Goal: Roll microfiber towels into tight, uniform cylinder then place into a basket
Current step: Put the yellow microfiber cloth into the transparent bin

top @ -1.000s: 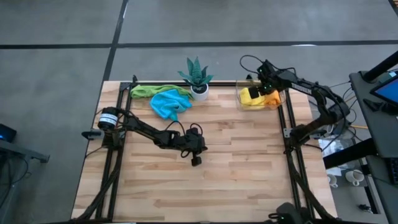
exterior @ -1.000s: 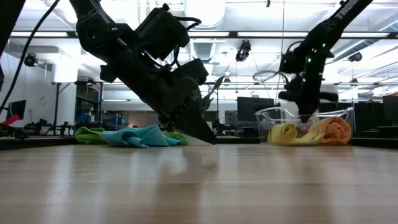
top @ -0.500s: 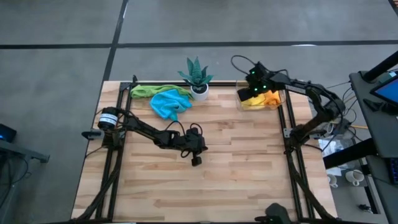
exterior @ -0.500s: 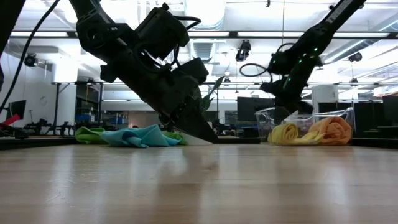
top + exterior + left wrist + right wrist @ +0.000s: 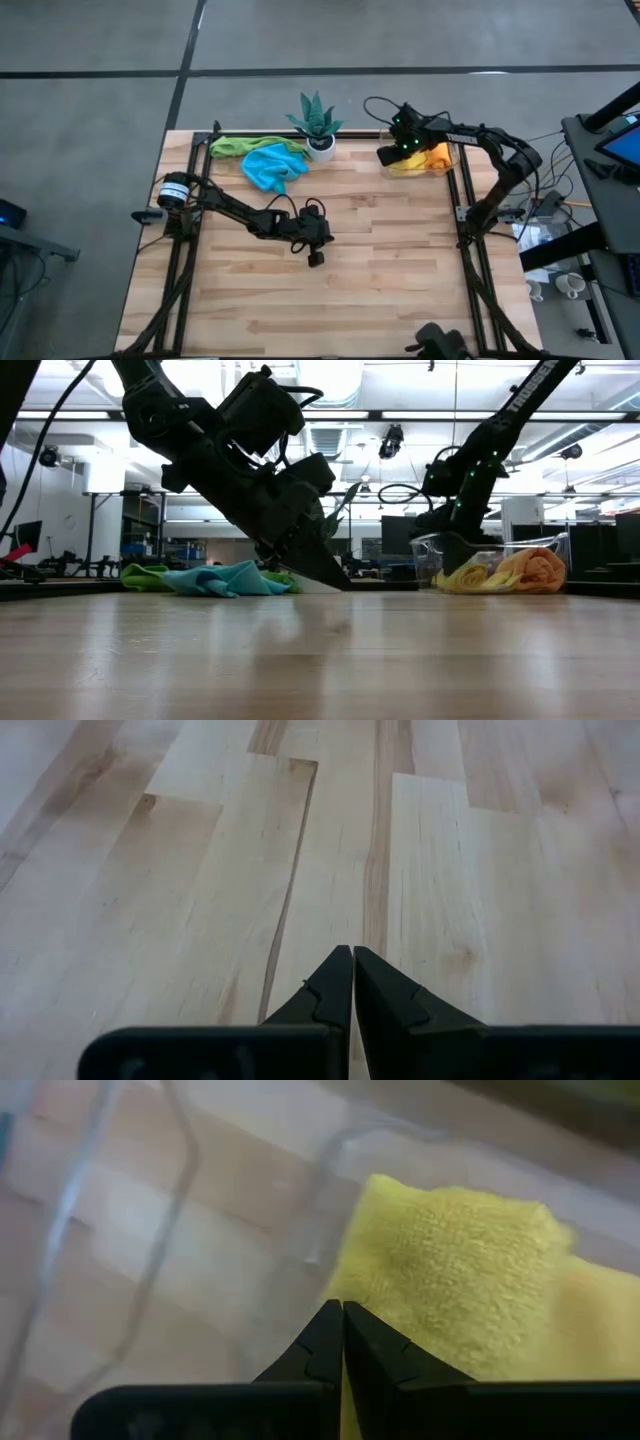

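The clear basket (image 5: 452, 150) stands at the table's far right. A rolled yellow towel (image 5: 470, 573) and a rolled orange towel (image 5: 535, 568) lie in it. My right gripper (image 5: 390, 155) is shut and hangs over the basket's left end. Its tips (image 5: 342, 1308) are just above the yellow towel (image 5: 450, 1270). A crumpled light blue towel (image 5: 272, 165) and a green towel (image 5: 235, 146) lie loose on the table at the far left. My left gripper (image 5: 315, 258) is shut and empty, low over the bare wood at mid-table.
A green spiky plant in a white pot (image 5: 317, 120) stands at the far edge between the loose towels and the basket. Dark frame rails (image 5: 465, 230) run along the table's left and right sides. Bare wood lies in the table's middle and near half.
My right gripper has sunk a little and gone toward the table's left, from over the towels to the basket's left end. The yellow and orange rolls stay in the basket.
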{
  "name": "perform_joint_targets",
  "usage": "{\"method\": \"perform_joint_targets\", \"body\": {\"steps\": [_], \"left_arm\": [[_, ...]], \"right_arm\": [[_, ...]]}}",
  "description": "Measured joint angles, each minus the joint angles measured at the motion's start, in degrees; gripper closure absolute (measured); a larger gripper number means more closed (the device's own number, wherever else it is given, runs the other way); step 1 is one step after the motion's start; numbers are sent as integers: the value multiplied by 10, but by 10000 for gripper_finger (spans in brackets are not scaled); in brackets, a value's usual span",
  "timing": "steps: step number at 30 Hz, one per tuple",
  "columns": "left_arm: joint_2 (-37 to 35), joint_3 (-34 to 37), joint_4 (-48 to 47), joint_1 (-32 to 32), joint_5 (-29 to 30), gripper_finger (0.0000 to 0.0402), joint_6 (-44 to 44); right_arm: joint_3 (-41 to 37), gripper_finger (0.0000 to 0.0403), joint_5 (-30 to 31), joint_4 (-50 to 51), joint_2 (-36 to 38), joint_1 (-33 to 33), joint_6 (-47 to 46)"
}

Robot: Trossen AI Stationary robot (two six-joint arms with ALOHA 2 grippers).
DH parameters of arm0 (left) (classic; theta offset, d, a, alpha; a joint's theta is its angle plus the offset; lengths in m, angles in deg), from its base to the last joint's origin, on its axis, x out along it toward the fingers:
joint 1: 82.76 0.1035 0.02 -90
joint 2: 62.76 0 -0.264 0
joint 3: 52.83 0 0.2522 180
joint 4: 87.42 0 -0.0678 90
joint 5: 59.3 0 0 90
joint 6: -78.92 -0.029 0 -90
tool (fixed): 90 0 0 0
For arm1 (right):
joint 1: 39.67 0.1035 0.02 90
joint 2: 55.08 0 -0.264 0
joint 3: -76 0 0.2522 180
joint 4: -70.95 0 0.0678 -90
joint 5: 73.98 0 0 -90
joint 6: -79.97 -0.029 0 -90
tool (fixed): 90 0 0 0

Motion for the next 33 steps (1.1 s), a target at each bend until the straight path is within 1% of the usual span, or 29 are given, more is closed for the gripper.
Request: {"method": "perform_joint_targets", "body": {"steps": [9, 12, 16, 19, 20, 23, 25, 26, 29, 33], "left_arm": [[0, 0, 0, 0, 0, 402, 0], [0, 0, 0, 0, 0, 402, 0], [0, 1, 0, 0, 0, 402, 1], [0, 1, 0, 0, 0, 402, 1], [0, 1, 0, 0, 0, 402, 1], [0, 2, 0, 0, 0, 402, 1], [0, 2, 0, 0, 0, 402, 1], [0, 2, 0, 0, 0, 402, 1], [0, 2, 0, 0, 0, 402, 2], [0, 2, 0, 0, 0, 402, 2]], "right_arm": [[-3, 394, 155, 113, 72, -3, 9], [-11, 394, 181, 125, 75, -4, 5], [-19, 394, 183, 111, 77, -7, 3], [-15, 394, 171, 99, 100, -5, 9], [-14, 394, 154, 82, 111, -5, 14], [-18, 394, 63, 36, 133, -6, 13], [-19, 394, 15, 21, 133, -5, 5], [-20, 394, 5, 17, 129, -4, 3], [-20, 394, -1, 8, 102, 6, 0], [-21, 394, -35, -18, 53, 20, 4]]}}
